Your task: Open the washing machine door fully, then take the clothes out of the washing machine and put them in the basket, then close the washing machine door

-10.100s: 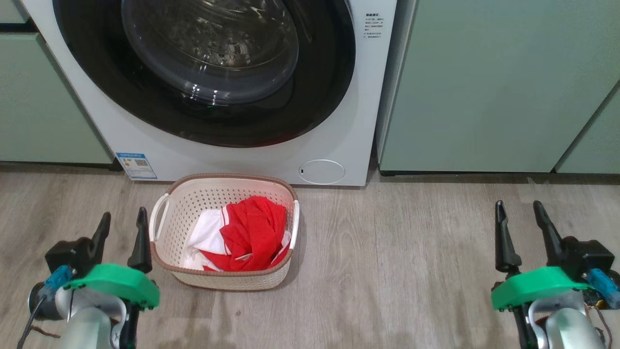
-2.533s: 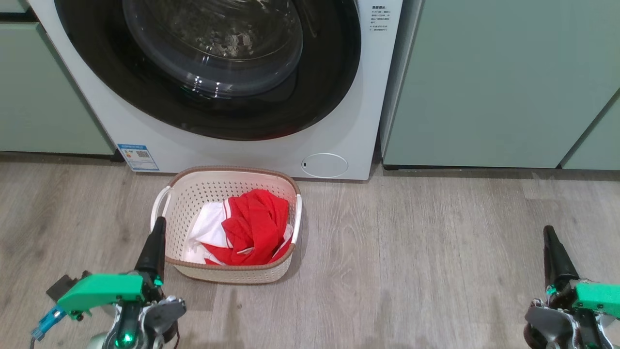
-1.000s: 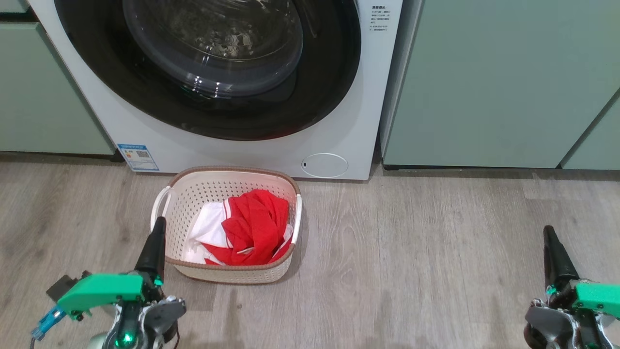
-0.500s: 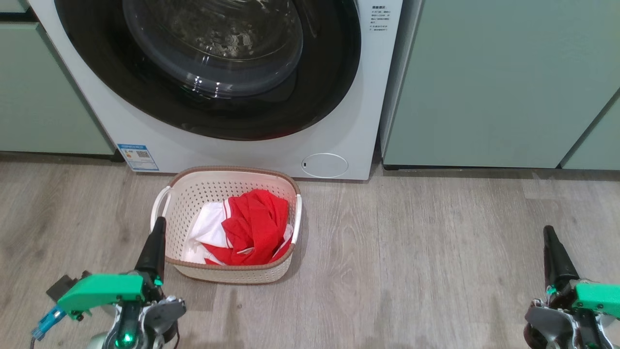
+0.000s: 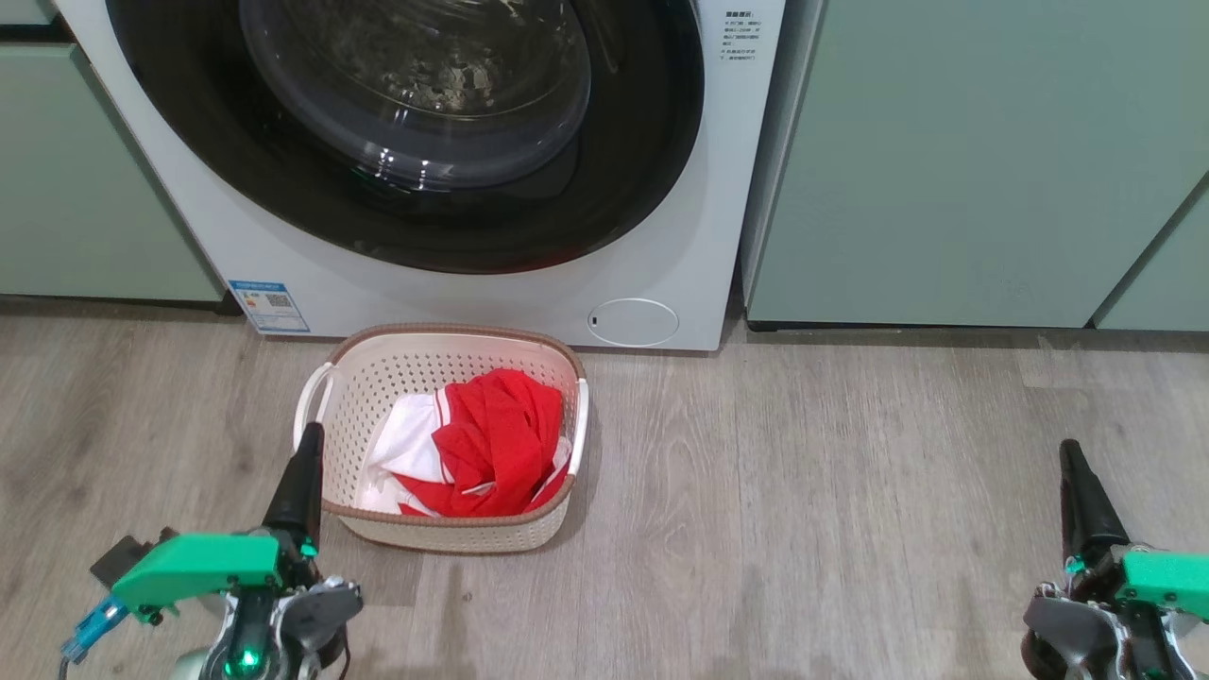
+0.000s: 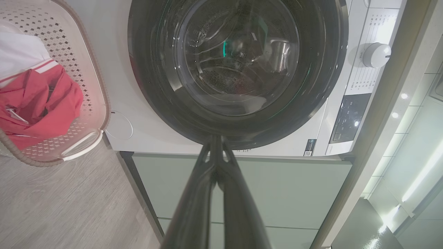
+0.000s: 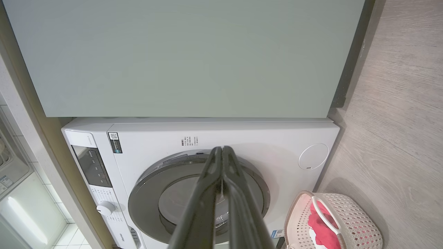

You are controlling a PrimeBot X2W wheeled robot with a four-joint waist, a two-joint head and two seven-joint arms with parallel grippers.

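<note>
A: Nearest first: what are the arms doing?

B: The left end effector (image 5: 308, 444) and right end effector (image 5: 1069, 453) are held well above the floor (image 5: 803, 491), fingers pressed together, holding nothing.

A: And the clothes?

B: The clothes (image 5: 491, 444) lie in the basket (image 5: 444, 534), just in front of the washing machine (image 5: 283, 264).

A: The door?

B: The washing machine door (image 5: 652, 189) sits flush and shut, with no red behind its window. I judge every step done.

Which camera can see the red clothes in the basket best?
The head view: the clothes lie whole and unblocked in the basket. The left wrist view cuts them off at its edge; the right wrist view shows a small red bit.
</note>
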